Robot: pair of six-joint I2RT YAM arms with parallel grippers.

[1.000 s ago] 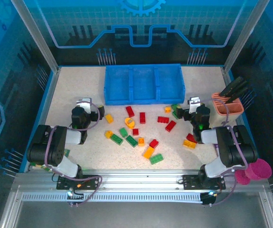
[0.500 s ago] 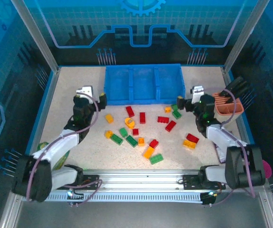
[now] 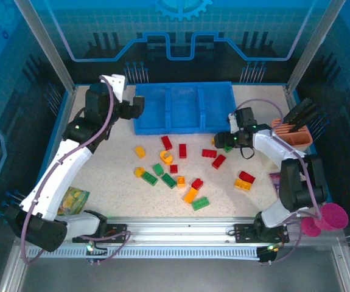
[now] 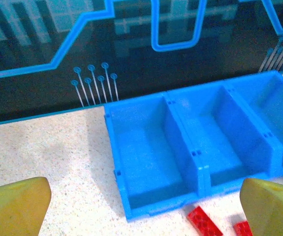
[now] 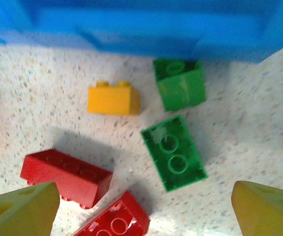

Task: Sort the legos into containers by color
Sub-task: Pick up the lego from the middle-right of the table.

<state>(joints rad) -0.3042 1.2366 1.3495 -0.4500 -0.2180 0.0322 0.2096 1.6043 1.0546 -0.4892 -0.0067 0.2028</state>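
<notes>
Yellow-tipped, the left gripper [image 4: 142,209] hangs spread wide and empty near the left end of the blue tray [image 3: 184,129], looking into its left compartment [image 4: 146,152]. Further right, the right gripper [image 5: 141,210] is likewise spread and holds nothing. It sits above a green brick [image 5: 173,160] lying on the table near the tray's right front corner.

That brick looks like the pick. I would drop straight down astride its narrow width and keep the left finger off the red brick [image 5: 65,177] beside it. Then I would lift it clear of the tray wall before letting go.

Counted from above:
- three compartments, all bare
- about seven yellow or orange legos [image 3: 190,194], seven red and six green, all loose on the table
- two snack packets [image 3: 71,199]
- one salmon tool holder [image 3: 291,137]
- two pink cups [image 3: 330,217]
</notes>
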